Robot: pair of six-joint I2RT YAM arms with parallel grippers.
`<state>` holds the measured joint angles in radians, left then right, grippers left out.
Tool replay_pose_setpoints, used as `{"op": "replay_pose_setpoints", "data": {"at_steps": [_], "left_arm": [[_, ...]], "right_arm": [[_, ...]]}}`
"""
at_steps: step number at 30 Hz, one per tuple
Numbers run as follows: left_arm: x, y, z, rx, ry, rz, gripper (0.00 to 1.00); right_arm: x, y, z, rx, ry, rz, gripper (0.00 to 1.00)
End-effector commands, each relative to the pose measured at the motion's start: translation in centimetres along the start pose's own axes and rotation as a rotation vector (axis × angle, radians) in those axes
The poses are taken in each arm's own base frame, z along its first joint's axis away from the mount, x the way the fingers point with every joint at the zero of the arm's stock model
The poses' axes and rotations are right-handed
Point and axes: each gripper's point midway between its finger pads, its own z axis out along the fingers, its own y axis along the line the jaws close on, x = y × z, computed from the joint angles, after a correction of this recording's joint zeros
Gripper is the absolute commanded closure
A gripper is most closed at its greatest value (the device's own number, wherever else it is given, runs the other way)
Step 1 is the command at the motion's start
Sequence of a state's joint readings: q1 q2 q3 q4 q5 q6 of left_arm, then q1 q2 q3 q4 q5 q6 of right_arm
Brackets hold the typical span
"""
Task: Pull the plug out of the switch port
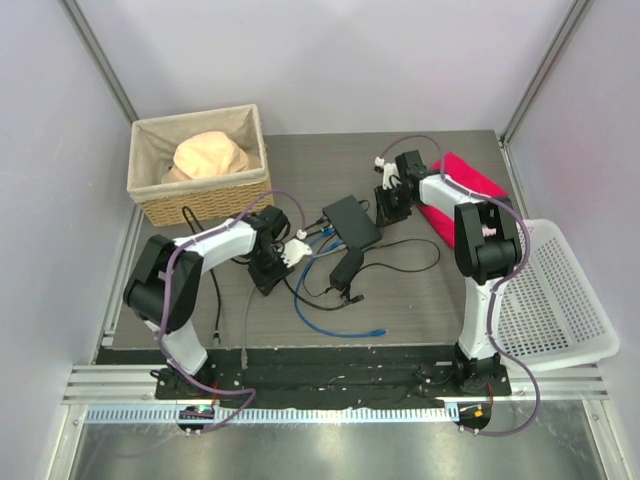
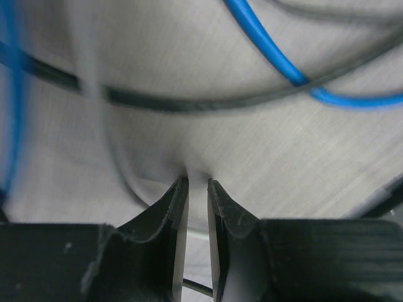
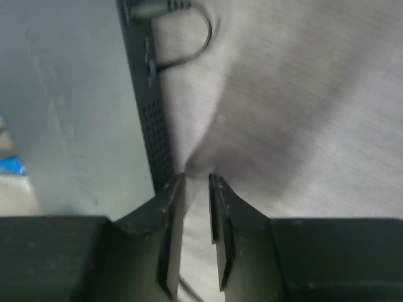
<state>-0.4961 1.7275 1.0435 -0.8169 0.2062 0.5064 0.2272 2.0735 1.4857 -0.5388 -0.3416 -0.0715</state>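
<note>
The switch, a flat matte-black box, lies in the middle of the grey wood-grain table. A glossy blue cable and thin black leads run to its near left edge, but the plugs there are too small to tell apart. The right gripper hangs at the switch's right side. Its black, ridged fingers stand nearly together, and table and a bit of thin dark cable show in the thin slit between them. One finger is just beside the switch's perforated side wall, and farther along that wall sits a round black plug with a looping lead. The left gripper is low over the table left of the switch, its jaws likewise a narrow slit apart with a pale cable and a thin black one seen between them. A black cable crosses beyond it, blurred. A smaller black brick lies just in front of the switch. A cloth-lined wicker basket stands back left, a red cloth back right and a white perforated crate at the right.
</note>
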Motion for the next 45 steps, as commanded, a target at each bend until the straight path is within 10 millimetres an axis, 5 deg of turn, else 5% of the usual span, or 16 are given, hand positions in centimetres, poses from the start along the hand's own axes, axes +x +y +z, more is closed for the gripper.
{"op": "replay_pose_setpoints", "data": {"at_steps": [1, 7, 11, 16, 21, 28, 29, 33, 39, 45], "left_arm": [[-4.2, 4.8, 2.0, -0.122, -0.076, 0.037, 0.77], [-9.9, 9.5, 3.3, -0.188, -0.100, 0.021, 0.77], [-14.8, 13.1, 2.4, -0.258, -0.157, 0.049, 0.78], [-15.5, 13.8, 1.9, -0.251, -0.131, 0.085, 0.77], [-13.2, 10.9, 0.1, -0.204, -0.128, 0.053, 0.75], [-11.9, 6.2, -8.1, -0.205, -0.291, -0.059, 0.48], [-11.9, 5.7, -10.3, -0.229, -0.333, -0.059, 0.45], [-11.3, 4.9, -13.1, -0.263, -0.376, -0.052, 0.35], [-9.7, 3.4, -13.3, -0.247, -0.394, -0.090, 0.34], [-6.8, 2.1, -14.4, -0.236, -0.390, -0.032, 0.34]], "right_arm": [[-1.4, 1.1, 1.4, 0.026, -0.004, -0.143, 0.72], [0.4, 4.0, 1.7, -0.029, 0.052, -0.277, 0.73], [2.1, 5.7, 0.1, -0.083, 0.083, -0.313, 0.73], [3.1, 8.4, -0.2, -0.155, 0.085, -0.307, 0.71], [1.6, 10.4, -1.3, -0.157, 0.023, -0.337, 0.70], [0.8, 10.9, -4.2, -0.137, -0.024, -0.351, 0.69], [1.0, 10.6, -4.0, -0.132, -0.017, -0.356, 0.69], [1.6, 9.9, -2.7, -0.115, 0.008, -0.362, 0.68], [1.6, 9.4, 0.5, -0.096, 0.045, -0.396, 0.68], [-0.9, 10.4, -2.9, -0.096, -0.032, -0.419, 0.68]]}}
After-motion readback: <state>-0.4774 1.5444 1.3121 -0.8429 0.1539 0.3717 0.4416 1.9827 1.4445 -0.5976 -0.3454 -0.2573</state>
